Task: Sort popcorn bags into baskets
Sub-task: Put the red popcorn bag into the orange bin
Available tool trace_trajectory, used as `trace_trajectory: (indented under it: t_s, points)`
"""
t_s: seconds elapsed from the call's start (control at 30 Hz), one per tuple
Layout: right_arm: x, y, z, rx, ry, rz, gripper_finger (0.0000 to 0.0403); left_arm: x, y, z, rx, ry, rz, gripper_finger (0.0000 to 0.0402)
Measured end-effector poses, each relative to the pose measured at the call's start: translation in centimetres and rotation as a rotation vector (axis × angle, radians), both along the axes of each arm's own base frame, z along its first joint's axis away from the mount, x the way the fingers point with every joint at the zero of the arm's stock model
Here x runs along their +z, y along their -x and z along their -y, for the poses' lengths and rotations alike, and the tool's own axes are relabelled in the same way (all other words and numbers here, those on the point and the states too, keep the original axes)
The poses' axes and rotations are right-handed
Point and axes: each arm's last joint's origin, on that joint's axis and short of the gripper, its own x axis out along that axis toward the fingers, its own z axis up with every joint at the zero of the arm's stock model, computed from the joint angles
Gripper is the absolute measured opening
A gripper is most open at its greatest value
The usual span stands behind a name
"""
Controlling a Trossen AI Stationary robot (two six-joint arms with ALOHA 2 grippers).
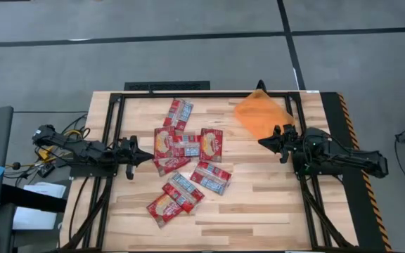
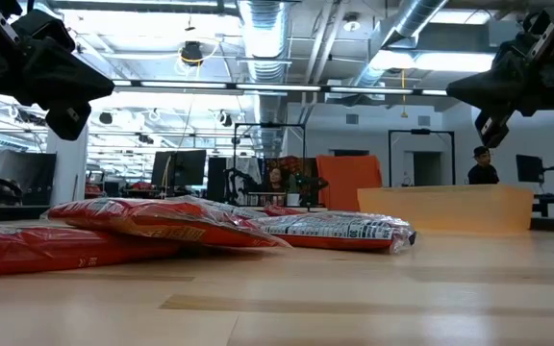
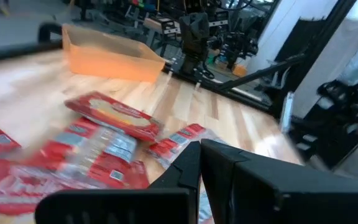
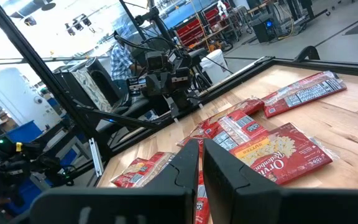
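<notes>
Several red popcorn bags (image 1: 187, 163) lie flat and partly overlapping in the table's middle; they also show in the left wrist view (image 3: 110, 115) and the right wrist view (image 4: 278, 149). The orange basket (image 1: 261, 114) rests on its bottom near the far right of the table. My left gripper (image 1: 148, 156) hovers shut just left of the pile, above the wood. My right gripper (image 1: 262, 141) hovers slightly open beside the basket's near edge. Neither touches anything.
A black frame (image 1: 111, 140) borders the tabletop on its left, far and right sides. Bare wood (image 1: 259, 211) lies near and right of the pile. Beyond the table the low view shows a workshop with a person (image 2: 482, 163) standing far off.
</notes>
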Motion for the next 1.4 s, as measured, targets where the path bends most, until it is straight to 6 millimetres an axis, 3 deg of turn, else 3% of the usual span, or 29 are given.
trace_trajectory:
  t_s: [0.1,0.33,0.57,0.8,0.9,1.07,1.17,1.27,1.4]
  points:
    - [0.0,0.0,0.0,0.000,0.000,0.000,0.0047,0.0,0.0,-0.3,0.096,-0.166,-0.029,0.0000]
    - [0.0,0.0,0.1,-0.036,0.110,-0.010,0.0047,0.0,0.3,-1.1,0.353,-0.338,-0.110,0.0000]
    - [0.7,0.0,0.0,0.007,-0.328,0.103,0.0047,-0.1,0.4,-1.2,0.416,-0.380,-0.143,0.0000]
    - [2.1,0.3,-0.1,0.057,-0.482,0.253,0.0047,-0.1,0.4,-1.2,0.417,-0.387,-0.146,0.0000]
    - [3.0,0.5,-0.1,0.072,-0.467,0.320,0.0047,-0.1,0.4,-1.2,0.419,-0.381,-0.145,0.0000]
    - [7.5,1.9,-0.2,-0.015,-0.327,0.467,0.0047,0.2,0.3,-1.1,0.378,-0.085,-0.011,0.0000]
    - [10.1,2.3,-0.2,-0.070,-0.226,0.452,0.0051,0.9,0.3,-1.2,0.381,0.132,0.118,0.0000]
    - [12.2,2.0,-0.1,-0.106,-0.156,0.326,0.0061,1.3,0.4,-1.3,0.386,0.294,0.207,0.0000]
    - [13.5,-0.1,0.1,-0.097,-0.090,0.060,0.0090,1.4,0.5,-1.4,0.428,0.469,0.282,0.0000]
